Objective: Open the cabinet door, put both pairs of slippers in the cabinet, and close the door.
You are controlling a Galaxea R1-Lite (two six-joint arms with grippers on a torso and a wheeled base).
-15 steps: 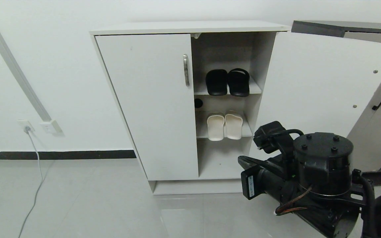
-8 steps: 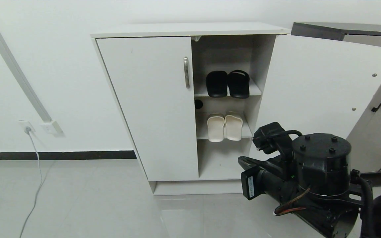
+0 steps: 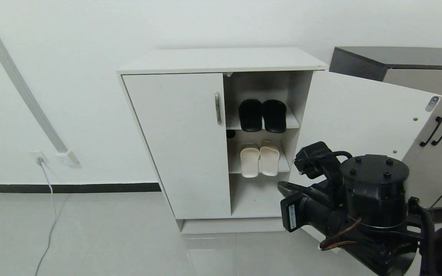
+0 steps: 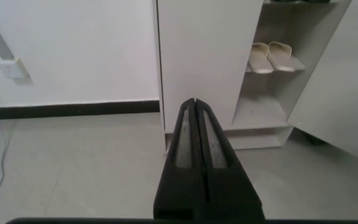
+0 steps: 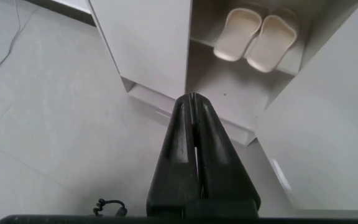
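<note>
The white cabinet (image 3: 221, 60) stands against the wall, its left door (image 3: 178, 142) closed and its right door (image 3: 359, 115) swung wide open. Black slippers (image 3: 262, 115) lie side by side on the upper shelf. Cream slippers (image 3: 259, 160) lie on the shelf below; they are the cream slippers (image 4: 275, 57) of the left wrist view and the cream slippers (image 5: 258, 37) of the right wrist view. My left gripper (image 4: 194, 106) is shut and holds nothing, over the floor before the closed door. My right gripper (image 5: 193, 99) is shut and holds nothing, low in front of the open compartment. The right arm (image 3: 359, 199) sits beside the open door.
A grey cabinet (image 3: 416, 76) with black handles (image 3: 436, 130) stands right behind the open door. A wall socket (image 3: 38, 158) with a cable (image 3: 50, 207) hanging to the floor is at the left. Bare tiled floor (image 3: 109, 237) lies before the cabinet.
The whole head picture has shifted: the cabinet now sits lower and looks smaller, so the camera moved. Slippers, doors and right arm hold their places.
</note>
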